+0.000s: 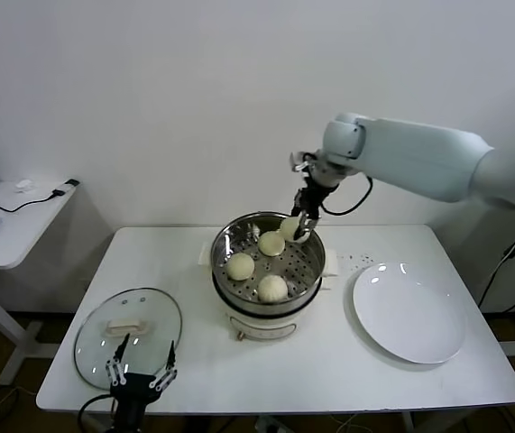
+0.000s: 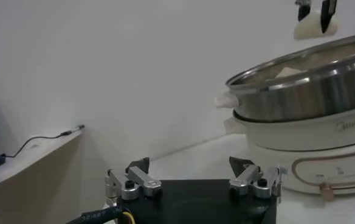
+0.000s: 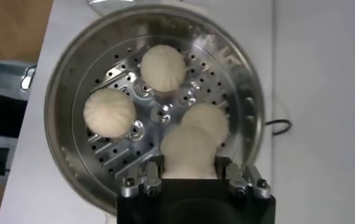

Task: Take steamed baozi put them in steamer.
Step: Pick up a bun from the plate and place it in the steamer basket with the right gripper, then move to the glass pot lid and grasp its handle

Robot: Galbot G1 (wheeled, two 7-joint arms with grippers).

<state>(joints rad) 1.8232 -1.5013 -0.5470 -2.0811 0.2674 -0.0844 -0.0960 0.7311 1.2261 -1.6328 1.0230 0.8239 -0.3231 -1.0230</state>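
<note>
The right gripper (image 1: 298, 219) is hanging over the steamer (image 1: 267, 225) at its 1 o'clock rim, clenching a bun (image 1: 290, 229) between its fingers above the perforated floor. Three more buns are sitting inside the basket: one at 12 o'clock, one at 9 o'clock (image 1: 240, 266) and one at 6 o'clock (image 1: 272, 288), leaving bare metal along the 3 o'clock wall. The white plate (image 1: 408, 312) is lying just beside the pot at 3 o'clock, near the table (image 1: 329, 370) edge. The glass lid (image 1: 128, 336) is resting at the front left corner, where the left gripper (image 1: 140, 373) is idling with fingers spread.

The right wrist view is looking straight down on the held bun (image 3: 188, 152). The left wrist view is showing it hanging above the rim (image 2: 311, 25).
</note>
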